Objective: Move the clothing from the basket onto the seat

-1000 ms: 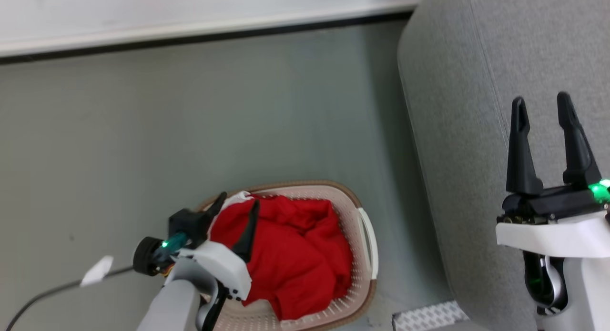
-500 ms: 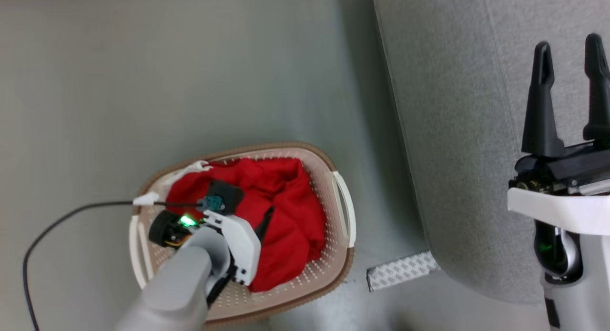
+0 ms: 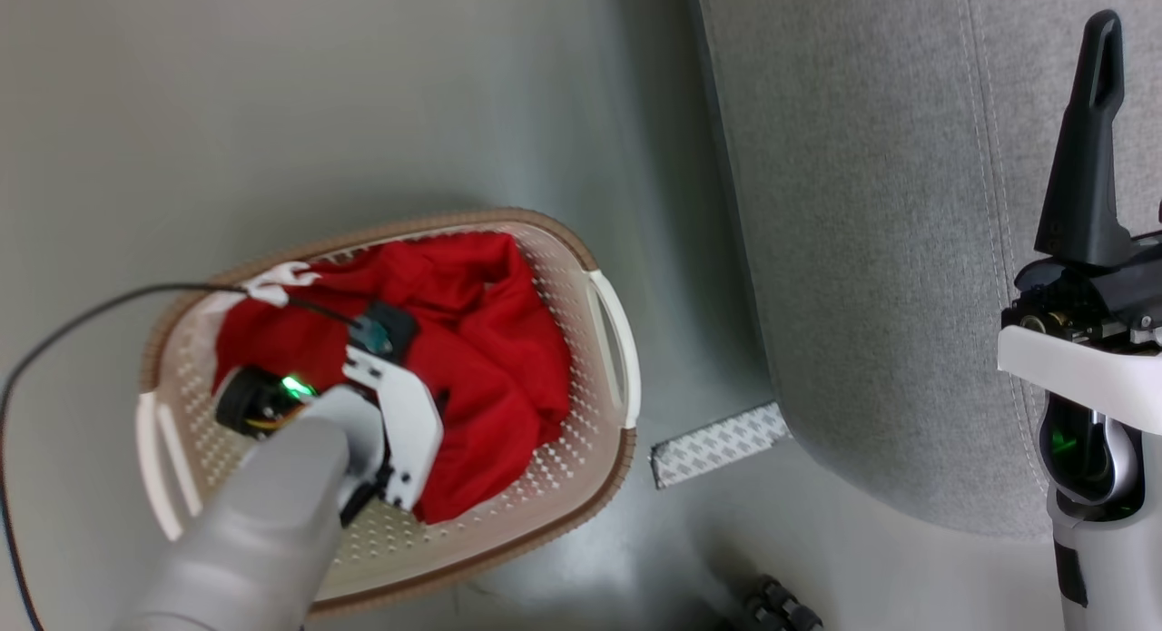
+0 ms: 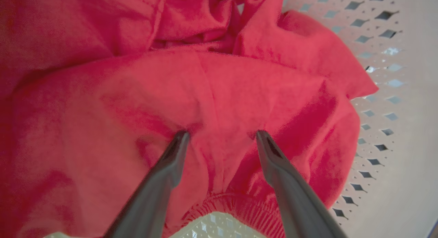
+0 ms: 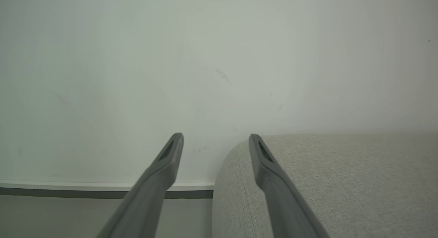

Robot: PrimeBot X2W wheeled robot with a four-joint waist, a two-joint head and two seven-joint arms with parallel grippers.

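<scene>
The red clothing (image 3: 481,340) lies crumpled in the cream basket (image 3: 545,227), which stands on the floor left of the grey seat (image 3: 862,250). My left arm (image 3: 399,413) reaches down into the basket. In the left wrist view my left gripper (image 4: 220,135) is open, both fingertips pressing into the clothing (image 4: 222,87), with the perforated basket wall (image 4: 393,94) on the right. My right gripper (image 5: 215,138) is open and holds nothing, raised over the seat (image 5: 325,183). One of its fingers (image 3: 1085,159) stands at the head view's right edge.
A black cable (image 3: 91,309) crosses the floor and the basket's left rim to my left wrist. A patterned grey-white strip (image 3: 717,445) lies on the floor between basket and seat. A dark ribbed object (image 3: 772,604) sits at the bottom edge. A wall with a skirting board (image 5: 102,186) stands behind the seat.
The head camera has tilted down and shifted the whole picture. My left gripper has dropped from above the basket's far left part down onto the clothing. The right gripper stays open.
</scene>
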